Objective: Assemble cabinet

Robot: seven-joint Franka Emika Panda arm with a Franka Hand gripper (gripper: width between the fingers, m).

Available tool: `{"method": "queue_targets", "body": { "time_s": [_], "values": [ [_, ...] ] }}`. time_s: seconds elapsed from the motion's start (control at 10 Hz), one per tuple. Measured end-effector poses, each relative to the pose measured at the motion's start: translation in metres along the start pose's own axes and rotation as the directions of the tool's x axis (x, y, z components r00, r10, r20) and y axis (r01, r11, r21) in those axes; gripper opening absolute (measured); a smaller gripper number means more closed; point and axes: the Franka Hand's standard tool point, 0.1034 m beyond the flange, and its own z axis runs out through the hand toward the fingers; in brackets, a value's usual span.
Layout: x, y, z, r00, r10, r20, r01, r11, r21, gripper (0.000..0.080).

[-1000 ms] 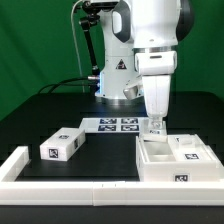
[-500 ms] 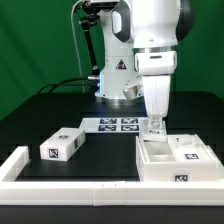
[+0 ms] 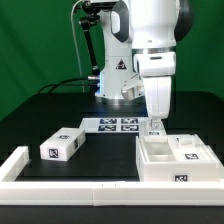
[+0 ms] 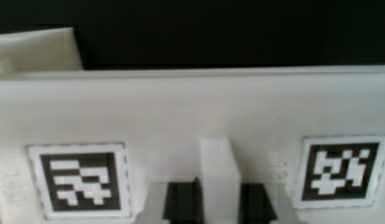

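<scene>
The cabinet [image 3: 176, 160], a large white open box with tags, lies at the exterior view's right front. My gripper [image 3: 155, 128] points straight down at its back wall. In the wrist view the gripper [image 4: 217, 202] has its dark fingers [image 4: 180, 205] tight on either side of a thin white rib of a separate white piece it holds [image 4: 189, 110], between two tags. A smaller white tagged drawer block [image 3: 63, 144] lies apart at the left on the black table.
A long white border rail [image 3: 70, 185] runs along the front and up the left side. The marker board [image 3: 118, 124] lies flat behind the middle. The robot base [image 3: 118, 85] stands behind it, with a cable off to the left.
</scene>
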Motion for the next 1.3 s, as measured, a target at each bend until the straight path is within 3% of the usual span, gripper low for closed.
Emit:
{"method": "queue_targets", "body": {
  "time_s": [0.6,0.8,1.1,1.3],
  "values": [
    [0.000,0.003,0.000,1.000,-0.005,0.000,0.005,1.000,0.001,0.0070],
    [0.001,0.032,-0.001,1.000,-0.002,0.001,0.002,1.000,-0.002,0.0070],
    [0.001,0.055,-0.001,1.000,0.004,0.000,-0.004,1.000,-0.001,0.0070],
    [0.001,0.061,-0.001,1.000,-0.001,0.003,0.001,1.000,0.006,0.0070]
  ]
}}
